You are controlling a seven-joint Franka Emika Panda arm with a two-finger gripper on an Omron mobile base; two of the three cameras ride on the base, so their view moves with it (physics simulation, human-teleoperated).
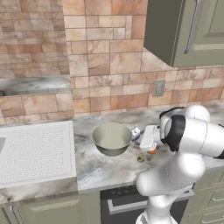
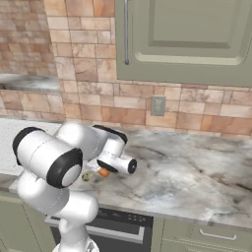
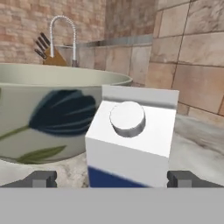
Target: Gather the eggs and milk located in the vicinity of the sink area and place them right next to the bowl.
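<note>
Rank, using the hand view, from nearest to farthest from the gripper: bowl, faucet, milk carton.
1. Milk carton: right before the gripper, between its jaws.
2. Bowl: just behind the carton, to the left.
3. Faucet: far back, beyond the bowl.

**Grey marbled surface and what sits on it**

The surface (image 1: 100, 168) is a grey, veined marble top running along the tiled wall. At its left end lies the white ribbed sink (image 1: 35, 151). Near the middle stands the bowl (image 1: 112, 138), pale grey-green with a dark flower on its side. Just beside the bowl stands the milk (image 3: 131, 140), a white carton with a blue band. In front of them lie the orange egg (image 2: 103, 172) and the speckled olive egg (image 1: 141, 159), close together.
</note>
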